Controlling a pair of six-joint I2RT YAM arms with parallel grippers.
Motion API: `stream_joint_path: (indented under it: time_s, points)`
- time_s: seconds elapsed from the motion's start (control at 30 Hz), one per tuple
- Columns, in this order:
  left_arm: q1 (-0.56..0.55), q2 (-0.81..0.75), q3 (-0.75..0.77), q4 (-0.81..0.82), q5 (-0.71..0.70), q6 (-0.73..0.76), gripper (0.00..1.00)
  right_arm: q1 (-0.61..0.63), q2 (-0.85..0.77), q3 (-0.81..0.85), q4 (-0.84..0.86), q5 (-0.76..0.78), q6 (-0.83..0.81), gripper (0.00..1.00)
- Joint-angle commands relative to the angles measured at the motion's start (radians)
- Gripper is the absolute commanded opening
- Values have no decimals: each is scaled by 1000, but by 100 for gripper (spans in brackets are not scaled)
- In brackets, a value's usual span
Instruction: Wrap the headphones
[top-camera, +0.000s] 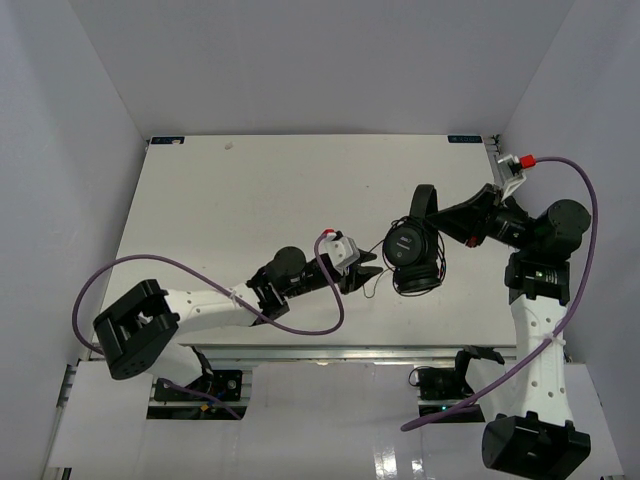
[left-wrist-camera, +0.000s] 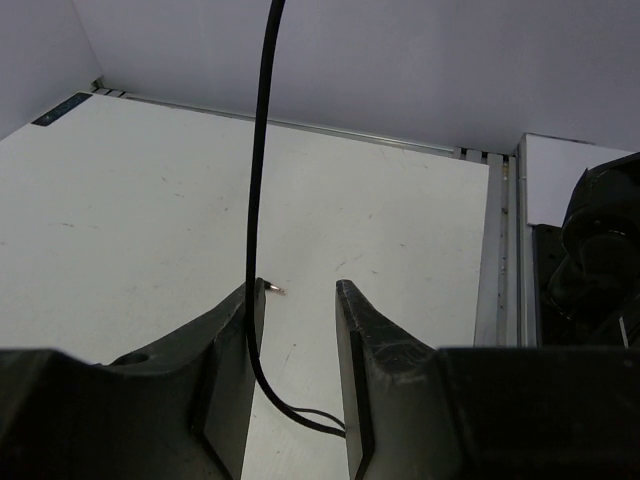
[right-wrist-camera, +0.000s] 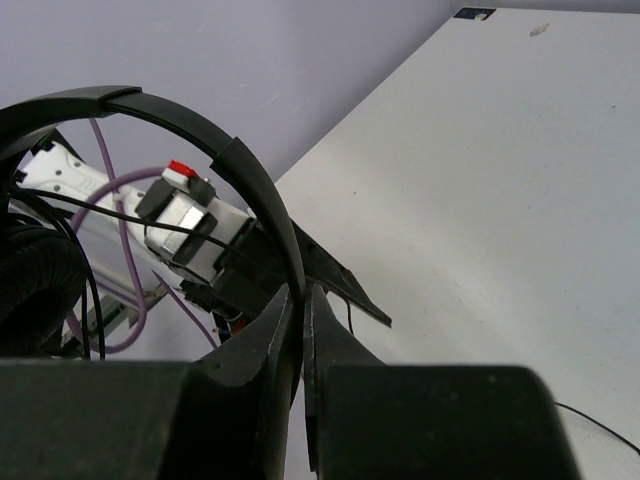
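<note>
- The headphones (top-camera: 408, 250) are over the middle right part of the white counter (top-camera: 250, 200), between the two arms.
- The right pincer (right-wrist-camera: 300, 300) is closed on the thin headband (right-wrist-camera: 200, 135). Both fingers press on the band near one of its ends.
- In the right wrist view, one padded earcup (right-wrist-camera: 35, 280) shows at the left edge, below the curve of the band.
- From the pictures one cannot tell if the earcups touch the counter.
- The left pincer (left-wrist-camera: 298, 290) is open and sits just beside the earcups, on their left side in the top view.
- The thin black cord (left-wrist-camera: 256, 200) comes down from above and passes between its fingers. It lies against the inner face of the left finger (left-wrist-camera: 235, 360), then curves across toward the other finger, and nothing clamps it.
</note>
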Motion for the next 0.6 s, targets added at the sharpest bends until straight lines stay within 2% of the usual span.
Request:
stream_joint_path:
  time_s: [0.0, 0.37, 0.57]
  points:
    - [2, 47, -36, 164, 57, -109, 45, 3, 15, 55, 142, 71, 180, 8]
    - [0, 180, -109, 352, 53, -201, 43, -14, 36, 106, 173, 185, 288, 8]
    - [-29, 282, -99, 437, 47, -246, 30, -21, 34, 143, 74, 299, 261, 8]
